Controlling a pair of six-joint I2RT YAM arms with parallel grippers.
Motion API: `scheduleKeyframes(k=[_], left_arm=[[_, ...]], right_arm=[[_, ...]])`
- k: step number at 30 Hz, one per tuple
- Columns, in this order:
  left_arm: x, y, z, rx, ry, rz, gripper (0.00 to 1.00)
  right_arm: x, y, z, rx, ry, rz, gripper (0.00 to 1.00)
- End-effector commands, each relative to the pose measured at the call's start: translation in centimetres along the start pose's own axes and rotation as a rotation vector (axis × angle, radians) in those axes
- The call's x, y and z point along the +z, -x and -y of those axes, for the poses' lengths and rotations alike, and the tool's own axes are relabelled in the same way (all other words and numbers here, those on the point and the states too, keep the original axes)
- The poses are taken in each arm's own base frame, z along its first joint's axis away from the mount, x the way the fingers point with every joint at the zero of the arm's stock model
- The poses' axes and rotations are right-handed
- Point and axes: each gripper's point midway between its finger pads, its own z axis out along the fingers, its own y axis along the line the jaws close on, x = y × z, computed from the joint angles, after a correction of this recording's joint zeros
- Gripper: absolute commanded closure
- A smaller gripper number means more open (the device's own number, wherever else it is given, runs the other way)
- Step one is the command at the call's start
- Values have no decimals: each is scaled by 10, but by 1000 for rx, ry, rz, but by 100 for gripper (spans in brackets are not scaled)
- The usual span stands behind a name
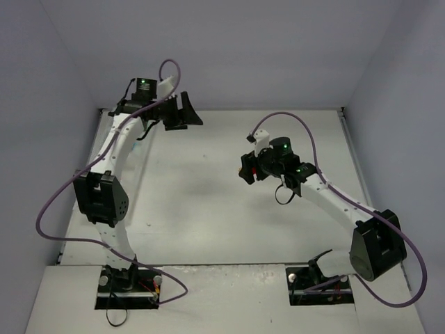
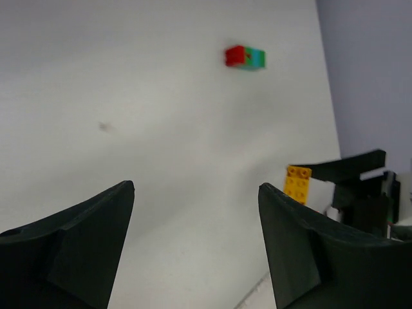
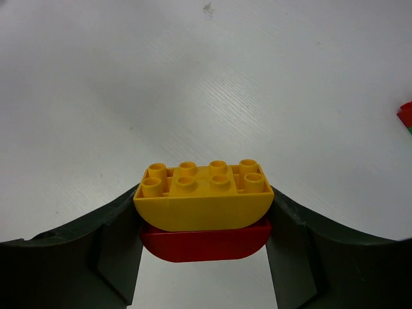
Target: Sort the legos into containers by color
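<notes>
My right gripper is shut on a two-brick clump, a yellow curved brick stacked on a red one, and holds it above the white table. In the top view this gripper is right of the table's middle. The held yellow brick also shows in the left wrist view. A red and green clump lies on the table, and its edge shows in the right wrist view. My left gripper is open and empty left of the table's middle. The compartment tray is partly in view behind my left arm.
The white table is walled in by grey panels on the left, back and right. A small dark mark is on the table surface. Purple cables loop off both arms.
</notes>
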Motion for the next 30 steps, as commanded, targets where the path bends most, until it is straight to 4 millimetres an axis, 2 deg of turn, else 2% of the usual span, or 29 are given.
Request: scheduleKeyframes(k=[1,4,7,11,18,24,30], left_arm=[[0,-42,82,2,-268,-148,28],[14,-73,105,32,-296,-232,27],[24,-94,120,54,-302,-276,27],[34,-111,135,91,-320,-313,27],[40,-134,137,117,-298,-369,27],[41,-152,119,113,-234,-432,32],[41,-163,120,102,-266,-471,35]], right_arm=[[-13,58,-16,-116,33,162,100],[-11,59,-27,-141,59,161,100],[-6,57,-39,-166,86,145,100],[-2,56,-52,-188,108,136,100],[1,53,-58,-200,115,127,100],[1,50,-58,-205,118,123,100],[3,48,-60,-207,127,117,100]])
